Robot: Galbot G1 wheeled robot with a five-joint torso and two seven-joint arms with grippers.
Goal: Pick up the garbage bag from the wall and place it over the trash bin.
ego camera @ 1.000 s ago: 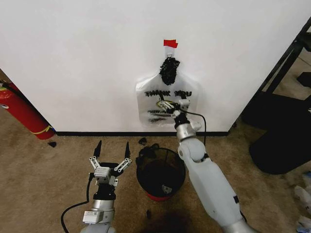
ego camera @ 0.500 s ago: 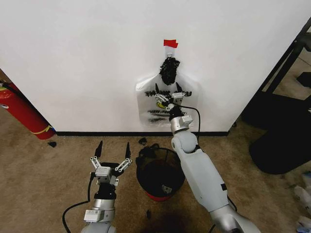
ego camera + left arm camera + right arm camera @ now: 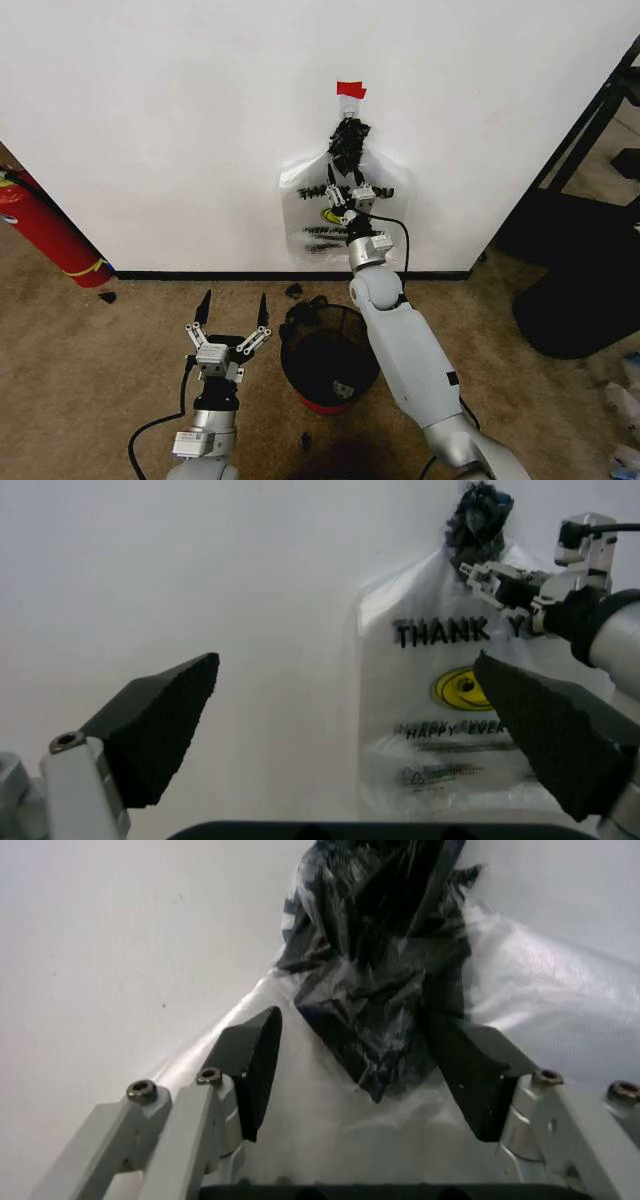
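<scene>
The garbage bag point(image 3: 312, 222) hangs bunched on the white wall point(image 3: 180, 120), a black bag in front of a see-through bag with "THANK YOU" print and a yellow smiley. It sits under a red tape piece point(image 3: 351, 90). My right gripper point(image 3: 344, 176) is raised to the bag, closing, its fingers point(image 3: 252, 1063) on either side of the lower end of the black bunch point(image 3: 385, 982). The trash bin point(image 3: 300, 368), black mesh with a red base, stands on the carpet below the bag. My left gripper point(image 3: 232, 308) waits open, low beside the bin, facing the bag point(image 3: 450, 705).
A red fire extinguisher point(image 3: 40, 232) leans at the left by the wall. Dark furniture point(image 3: 585, 270) stands at the right. A black baseboard point(image 3: 200, 274) runs along the wall's foot. Small black scraps point(image 3: 294, 291) lie on the carpet.
My right gripper has climbed from the see-through bag's printed middle up to the black bunched bag and now straddles it. The left arm has not moved.
</scene>
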